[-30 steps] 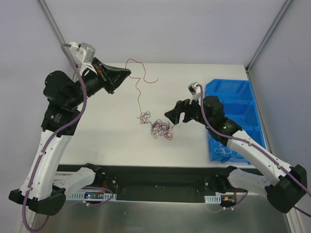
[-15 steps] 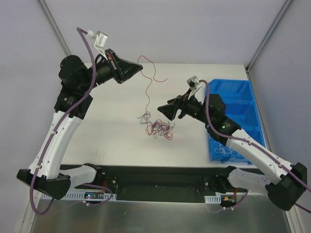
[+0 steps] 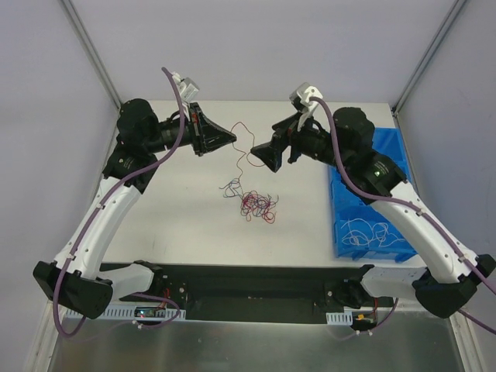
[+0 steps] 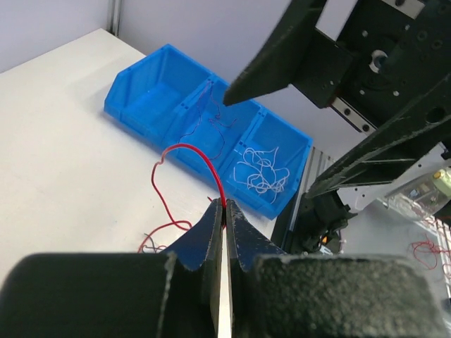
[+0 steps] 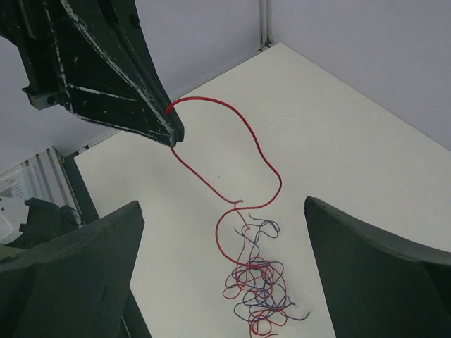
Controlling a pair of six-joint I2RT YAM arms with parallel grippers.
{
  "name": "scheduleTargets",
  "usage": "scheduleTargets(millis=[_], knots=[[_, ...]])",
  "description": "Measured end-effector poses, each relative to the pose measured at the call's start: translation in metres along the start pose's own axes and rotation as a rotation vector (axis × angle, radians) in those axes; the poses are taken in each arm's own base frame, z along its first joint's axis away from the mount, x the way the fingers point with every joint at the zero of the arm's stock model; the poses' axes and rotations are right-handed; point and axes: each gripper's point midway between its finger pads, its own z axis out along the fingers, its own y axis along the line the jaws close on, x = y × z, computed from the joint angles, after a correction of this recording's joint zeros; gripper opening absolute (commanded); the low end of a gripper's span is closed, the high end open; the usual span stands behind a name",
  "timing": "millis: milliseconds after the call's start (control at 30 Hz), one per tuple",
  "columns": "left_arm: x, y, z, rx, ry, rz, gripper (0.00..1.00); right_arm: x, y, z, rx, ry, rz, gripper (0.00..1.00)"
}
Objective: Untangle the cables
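Note:
A knotted clump of thin red and purple cables lies on the white table; it also shows in the right wrist view. One red cable rises from the clump. My left gripper is shut on this red cable's upper end and holds it in the air. My right gripper is open and empty, hovering above the clump, to the right of the left gripper. In the right wrist view the red cable loops down from the left gripper's tip between my open fingers.
A blue divided bin stands at the table's right side; it also shows in the left wrist view. White cables lie in its near compartment, dark and red strands in the middle one. Metal frame posts stand at the back corners.
My left gripper has moved right and toward the centre, carrying the red cable's end. My right gripper has risen and moved toward the back, higher above the clump.

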Motion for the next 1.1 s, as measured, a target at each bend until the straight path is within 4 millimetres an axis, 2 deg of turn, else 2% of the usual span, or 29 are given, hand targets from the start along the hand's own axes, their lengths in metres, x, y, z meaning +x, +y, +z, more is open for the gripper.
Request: scheduleTargets(millis=[333, 667, 900, 1000, 1100], knots=[[0.003, -0.009, -0.005, 0.038, 0.009, 0.061, 0.0, 0.025, 0.002, 0.037, -0.101, 0.116, -0.093, 1.0], [-0.002, -0.004, -0.008, 0.027, -0.009, 0.052, 0.0, 0.02, 0.028, 0.047, -0.165, 0.067, -0.143, 0.96], [-0.004, 0.007, -0.01, 0.004, -0.027, 0.017, 0.0, 0.039, 0.035, 0.073, -0.107, 0.072, -0.181, 0.82], [-0.004, 0.011, -0.011, -0.004, -0.033, 0.002, 0.0, 0.045, 0.032, 0.083, -0.071, 0.077, -0.185, 0.75], [-0.005, 0.013, -0.011, -0.006, -0.037, -0.015, 0.0, 0.046, 0.024, 0.089, -0.026, 0.07, -0.188, 0.75]])
